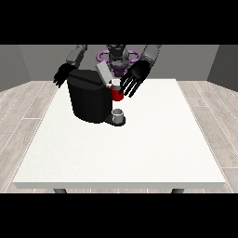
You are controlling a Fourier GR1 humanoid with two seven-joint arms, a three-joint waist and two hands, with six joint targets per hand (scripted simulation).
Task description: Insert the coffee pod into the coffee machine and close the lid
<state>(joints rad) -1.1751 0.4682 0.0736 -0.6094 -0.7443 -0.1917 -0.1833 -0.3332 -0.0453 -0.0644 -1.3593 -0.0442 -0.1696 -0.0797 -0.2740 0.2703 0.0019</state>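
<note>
Black and boxy, the coffee machine (88,100) stands on the white table (139,148) towards the robot's side, its grey lid (103,73) tilted up and open at the top. The hand at the view's right (135,79) hovers just beside the raised lid, fingers spread and fairly straight, pointing down towards a red thing at the machine (116,94); it holds nothing that can be seen. The hand at the view's left (61,76) hangs behind the machine's far corner, fingers relaxed and apart, also empty. A small grey thing (118,113) sits on the dark base at the machine's front, below the red thing; whether it is the pod cannot be told. The hand at the view's right is clearly nearer both the lid and the opening, so the lid, which slopes up and away to the view's left, likely falls to that hand.
</note>
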